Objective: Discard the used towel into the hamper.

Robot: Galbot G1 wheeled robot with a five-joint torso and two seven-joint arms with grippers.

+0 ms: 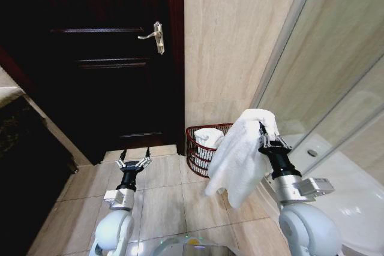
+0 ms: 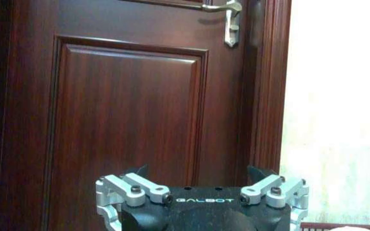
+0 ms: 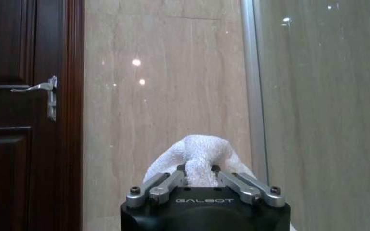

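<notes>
Pinched in my right gripper [image 1: 268, 138], the towel [image 1: 240, 160] was held by its top fold, the two fingers closed on a bunched hump of cloth, as the right wrist view showed plainly. I held it high, at about my chest, so the rest draped free down the left side of the arm; the loose tail hung clear of the floor [image 1: 162, 202], which I judged would let it fall cleanly without dragging.

My hamper [image 1: 201, 148] stood on the tiles against the beige wall [image 1: 228, 46], between the dark door [image 1: 102, 58] and the glass shower screen [image 1: 336, 76]. It sat ahead and to the left of the hanging towel, whose edge overlapped its rim in the head view, though I could not tell how far apart they were in depth. White cloth [image 1: 209, 137] already lay inside it.

My left gripper [image 1: 133, 163] was raised low over the floor, fingers spread and holding nothing, pointed at the door and well apart from the hamper. I took it to be idle, kept out of the way.

I judged the carry about done and the drop not yet made: the towel was near the hamper but not over its mouth.
</notes>
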